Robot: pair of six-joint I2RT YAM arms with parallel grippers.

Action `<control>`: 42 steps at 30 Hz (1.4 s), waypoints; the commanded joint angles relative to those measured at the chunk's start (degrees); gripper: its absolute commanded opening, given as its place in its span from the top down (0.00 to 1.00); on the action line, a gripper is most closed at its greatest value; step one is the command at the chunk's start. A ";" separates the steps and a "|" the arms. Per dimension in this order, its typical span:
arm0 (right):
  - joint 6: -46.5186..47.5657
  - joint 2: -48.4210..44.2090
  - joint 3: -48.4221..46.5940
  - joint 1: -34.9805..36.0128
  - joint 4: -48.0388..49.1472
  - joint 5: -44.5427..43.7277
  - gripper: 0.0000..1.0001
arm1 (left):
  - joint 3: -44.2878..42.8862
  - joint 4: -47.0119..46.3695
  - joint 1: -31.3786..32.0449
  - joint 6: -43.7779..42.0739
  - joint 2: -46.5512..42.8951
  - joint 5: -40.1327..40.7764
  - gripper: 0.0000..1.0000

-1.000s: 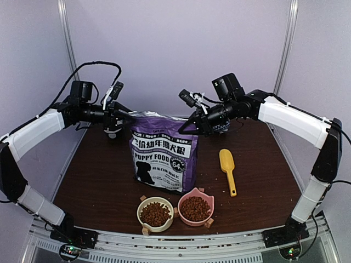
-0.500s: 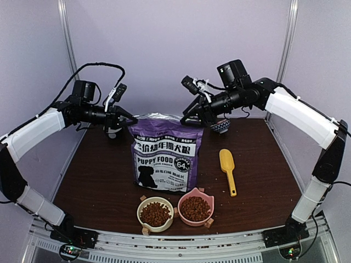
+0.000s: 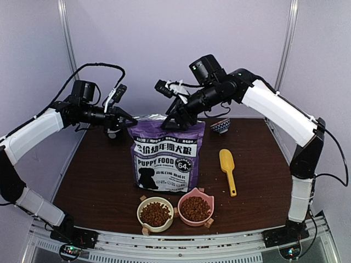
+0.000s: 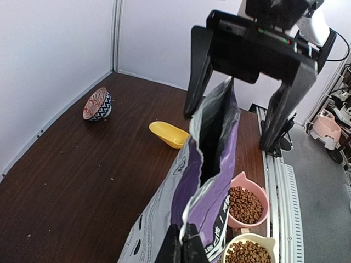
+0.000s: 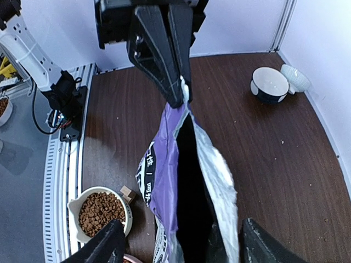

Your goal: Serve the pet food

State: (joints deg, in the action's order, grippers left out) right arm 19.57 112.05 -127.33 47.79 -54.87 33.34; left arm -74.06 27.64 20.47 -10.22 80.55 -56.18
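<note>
**Operator:** Where is the pet food, and how does it look?

**Spotter:** You find the small brown dry kibble pellets [image 3: 155, 213] close to the near edge of the dark wooden worktop [image 3: 93, 181], about at its middle. One heap lies in the cream round bowl [image 3: 155, 228], and one in the pink bowl with ears [image 3: 196, 223] just beside it. The pieces are tiny, round and matte, and both bowls look well filled. More is probably inside the tall purple bag printed "PUPPY FOOD" [image 3: 164, 159], which stands upright in the middle of the worktop. Its open mouth is dark, so you cannot see the content.

**Operator:** How will it handle?

**Spotter:** I judge the pellets to be hard, light and loose. They will roll and scatter, so you cannot pinch them one by one. Move them with a carrier: the bag itself, or the yellow plastic scoop [image 3: 227, 167] lying between the bag and the right edge. The bag film looks soft and smooth, so it is likely slippery and can fold or slump. Take it at the top rim near a corner, not on the flat panel. If you tilt it fast, the food may come out in a rush.

**Operator:** And the end effectors?

**Spotter:** Your left end effector [image 5: 176, 97] is pressed together on the bag's top corner. Your right end effector [image 4: 228, 129] is spread wide, with one finger on each side of the mouth. I cannot tell whether it touches the film.
</note>
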 commanded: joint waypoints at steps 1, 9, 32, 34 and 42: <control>0.77 2.61 -3.73 1.99 -2.12 -5.74 0.26 | -1.18 -0.92 0.77 -0.77 -2.19 -1.35 1.00; 0.84 6.16 -7.49 3.29 -2.83 -12.69 0.52 | -3.23 3.43 0.73 -2.58 -3.20 -2.95 1.00; -0.60 1.23 -3.41 3.08 5.06 -6.59 1.00 | -2.10 8.59 2.55 -6.39 -1.97 6.05 0.93; -0.46 1.68 -3.45 3.09 4.44 -6.12 1.00 | -1.76 8.00 2.74 -6.14 -2.07 5.42 1.00; -1.42 4.18 -4.34 3.18 4.90 -2.04 0.68 | -1.26 7.78 4.29 -6.52 -2.07 5.07 1.00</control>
State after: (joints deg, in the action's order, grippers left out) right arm 19.27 116.60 -130.50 50.85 -52.62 27.53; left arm -75.35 37.12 23.29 -16.03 78.43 -49.89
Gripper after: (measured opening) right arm 0.250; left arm 0.022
